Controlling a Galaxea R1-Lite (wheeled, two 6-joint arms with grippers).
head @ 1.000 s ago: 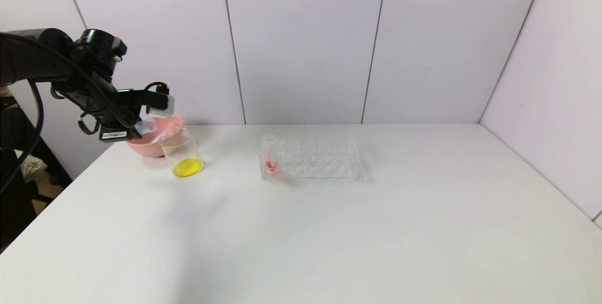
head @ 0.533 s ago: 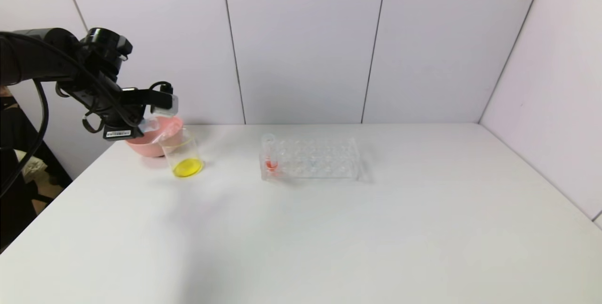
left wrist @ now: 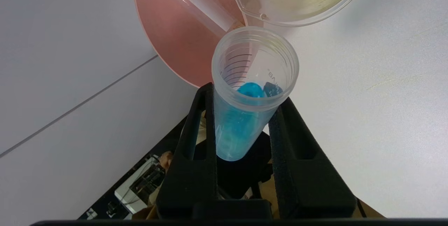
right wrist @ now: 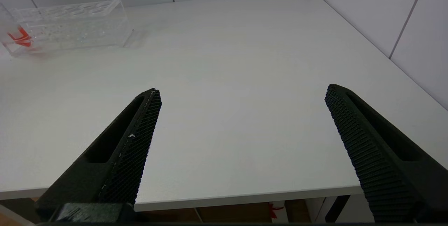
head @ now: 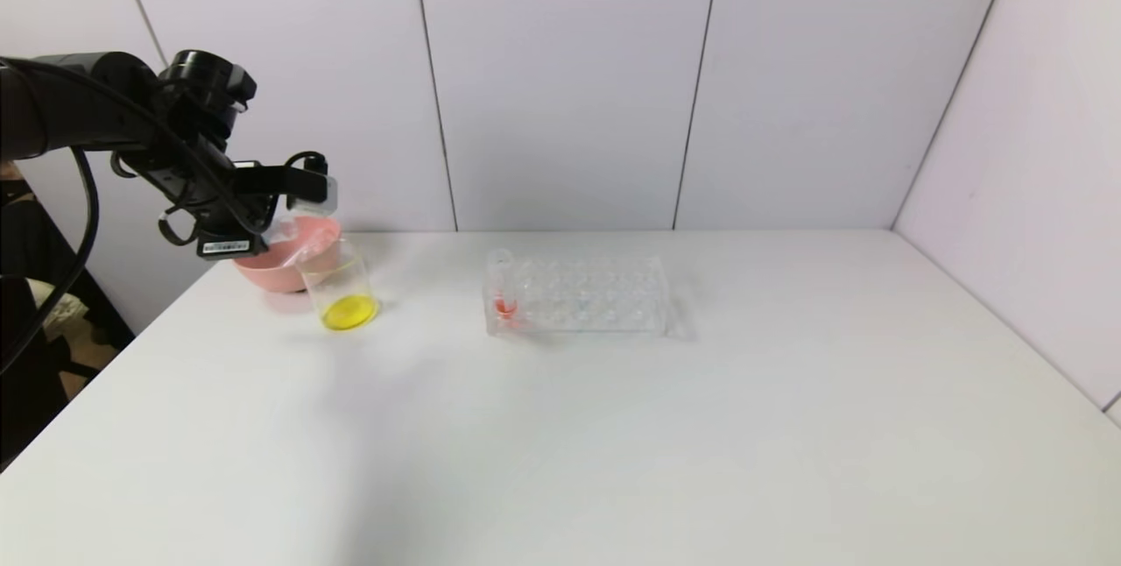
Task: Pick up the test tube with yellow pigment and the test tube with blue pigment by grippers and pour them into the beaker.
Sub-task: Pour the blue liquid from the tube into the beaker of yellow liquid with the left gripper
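- Head view: I have the left gripper (head: 278, 229) raised at the far left of the table (head: 613, 426), over the pink bowl (head: 263, 272) and just beside the beaker (head: 340, 293). The beaker already holds a yellow pool, so I judge the yellow pour done and the blue one in hand. The arm reaches in from the left, wrist rolled, so the tube lies tilted towards the beaker's mouth. The tube rack (head: 582, 296) sits mid-table with one red-tipped tube (head: 502, 286).
- Left wrist view: the fingers are clamped on the test tube with blue pigment (left wrist: 245, 107), blue liquid low inside, its open end near the beaker's lip. An emptied tube (left wrist: 199, 2) lies in the bowl; I take it for the test tube with yellow pigment.
- Right wrist view: the right gripper (right wrist: 243, 96) hangs parked over the table's near right edge, jaws wide apart, holding nothing.
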